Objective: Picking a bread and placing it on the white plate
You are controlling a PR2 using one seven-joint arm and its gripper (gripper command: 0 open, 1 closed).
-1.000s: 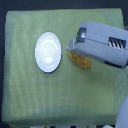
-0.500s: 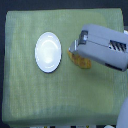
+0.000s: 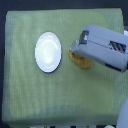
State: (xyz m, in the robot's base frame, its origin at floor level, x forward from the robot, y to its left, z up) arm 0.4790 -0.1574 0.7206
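Bread lies under the pincer, no writing legible.

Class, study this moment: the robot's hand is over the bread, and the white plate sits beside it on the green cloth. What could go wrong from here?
1. The hand covers much of the bread, so its hold cannot be confirmed; the pastry might slip or get crushed.
2. The green cloth could snag and drag if the hand presses low.
3. The white plate lies close to the bread, so a sideways move might nudge it.
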